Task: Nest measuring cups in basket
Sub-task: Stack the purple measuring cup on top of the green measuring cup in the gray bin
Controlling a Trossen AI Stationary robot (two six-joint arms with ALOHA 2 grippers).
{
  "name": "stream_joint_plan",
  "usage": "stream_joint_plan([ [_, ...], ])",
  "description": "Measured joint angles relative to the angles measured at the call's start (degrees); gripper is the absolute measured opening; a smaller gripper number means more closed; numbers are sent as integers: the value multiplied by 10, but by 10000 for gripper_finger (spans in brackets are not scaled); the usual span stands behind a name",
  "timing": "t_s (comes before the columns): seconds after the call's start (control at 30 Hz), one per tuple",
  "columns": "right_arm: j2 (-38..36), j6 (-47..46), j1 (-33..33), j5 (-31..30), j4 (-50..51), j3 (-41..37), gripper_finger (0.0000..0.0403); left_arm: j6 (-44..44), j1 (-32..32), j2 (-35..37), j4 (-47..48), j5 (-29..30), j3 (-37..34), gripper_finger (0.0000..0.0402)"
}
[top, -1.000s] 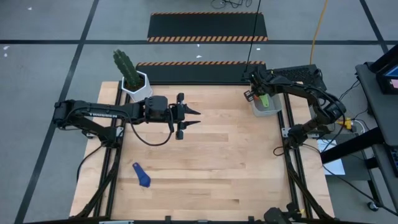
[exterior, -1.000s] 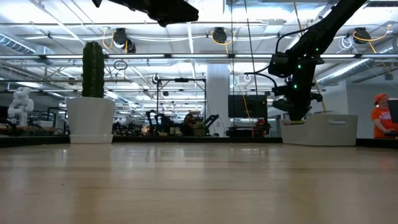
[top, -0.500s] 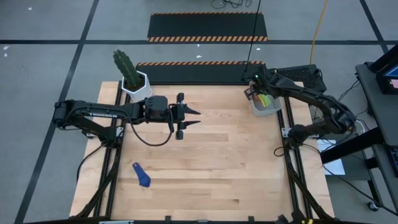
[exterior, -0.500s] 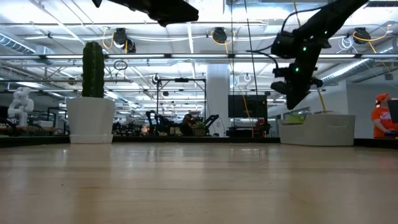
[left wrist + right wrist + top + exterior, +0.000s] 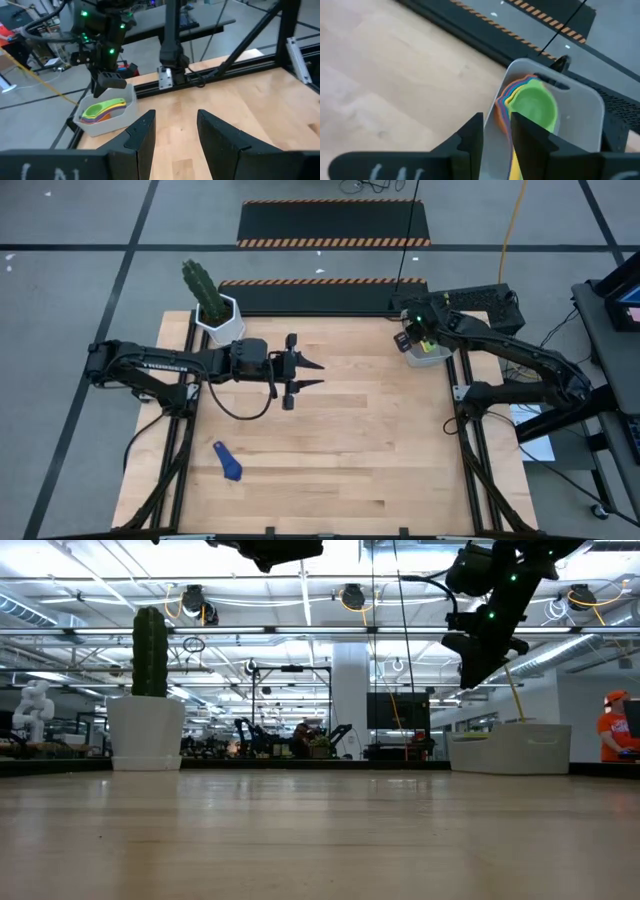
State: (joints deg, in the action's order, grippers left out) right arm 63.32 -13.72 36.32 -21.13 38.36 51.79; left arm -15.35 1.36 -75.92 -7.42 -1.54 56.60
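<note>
Right hand (image 5: 496, 131) above grey-blue plastic basket (image 5: 590, 107), fingers narrowly parted, empty; nested cups, green plastic cup (image 5: 535, 106) uppermost, inside basket. Lift straight, avoid rim. Dark blue plastic cup (image 5: 229, 463) lies on worktop (image 5: 350, 450); left hand (image 5: 312, 373) parted, empty, mid-worktop.

Green measuring cup (image 5: 535, 107) topmost over yellow, orange, red and blue rims, light grey-blue basket (image 5: 585, 125), dark blue cup (image 5: 229, 464), black-orange striped mats (image 5: 333, 224).
</note>
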Motion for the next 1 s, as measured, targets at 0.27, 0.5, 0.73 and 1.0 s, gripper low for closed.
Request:
stream_joint_plan([
  [0.27,0,-26,-86,2,2,0,93,-7,-11,0,29,0,0,147],
  [0.5,0,-65,-191,4,-12,-7,93,14,-14,0,69,1,0,147],
  [0.73,0,-82,-304,80,-107,-70,93,46,-63,0,87,105,2,147],
  [1.0,0,-75,-391,172,-304,-165,93,153,-162,0,206,234,51,147],
])
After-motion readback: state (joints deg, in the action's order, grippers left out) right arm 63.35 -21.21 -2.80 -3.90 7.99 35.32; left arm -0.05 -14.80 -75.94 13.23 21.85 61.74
